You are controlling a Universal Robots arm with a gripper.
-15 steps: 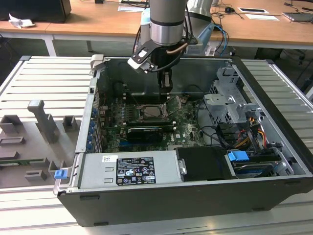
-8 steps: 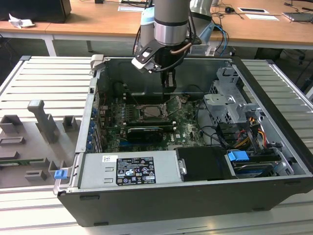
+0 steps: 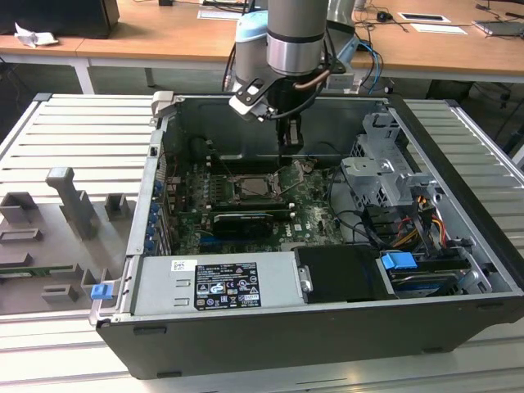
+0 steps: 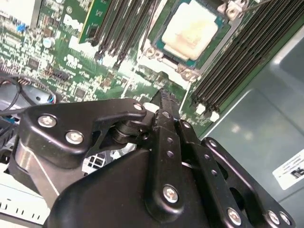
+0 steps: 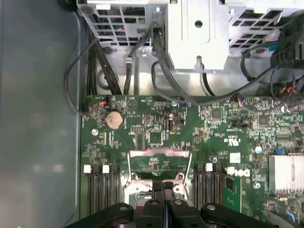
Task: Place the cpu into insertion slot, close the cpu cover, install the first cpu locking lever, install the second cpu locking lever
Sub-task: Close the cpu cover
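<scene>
Cpu [image 4: 190, 28] sat in the insertion slot [image 3: 260, 187], framed by the cpu cover [image 4: 159, 51]. The gripper [image 4: 164, 95] hung just beside it, jaws closed and empty. A misaligned descent could have struck the cover or the memory slots [image 4: 232, 61].

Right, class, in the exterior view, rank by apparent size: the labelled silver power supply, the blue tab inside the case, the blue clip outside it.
Largest: the power supply.
Next: the blue tab.
Smallest: the blue clip, though only a little smaller than the tab.
</scene>
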